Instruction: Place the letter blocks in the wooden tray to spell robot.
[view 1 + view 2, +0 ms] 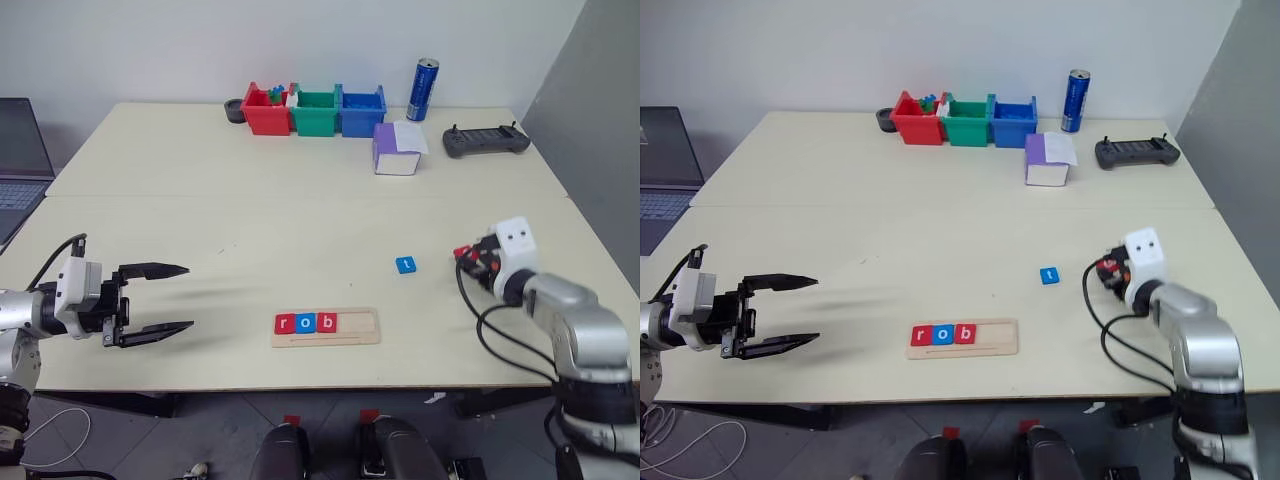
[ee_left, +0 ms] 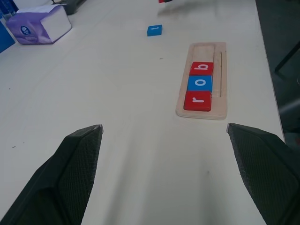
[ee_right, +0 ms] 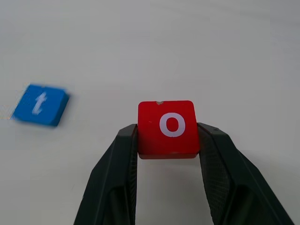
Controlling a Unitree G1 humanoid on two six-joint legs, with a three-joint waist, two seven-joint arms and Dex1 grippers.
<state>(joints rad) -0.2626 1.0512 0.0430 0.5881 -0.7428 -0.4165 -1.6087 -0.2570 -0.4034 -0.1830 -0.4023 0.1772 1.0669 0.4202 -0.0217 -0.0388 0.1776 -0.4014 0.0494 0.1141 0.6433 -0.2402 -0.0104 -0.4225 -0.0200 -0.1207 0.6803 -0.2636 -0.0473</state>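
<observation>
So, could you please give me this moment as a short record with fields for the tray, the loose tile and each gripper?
wooden tray: holds red r, blue o, red b; the two slots beyond b are empty
blue t tile: flat on the table, apart from the tray
right gripper: shut on red o tile
left gripper: open, holding nothing

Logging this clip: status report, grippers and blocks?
Left gripper open, idle. Right gripper shut on red o block. Wooden tray holds r, o, b; blue t block loose on table. Path clear.
</observation>
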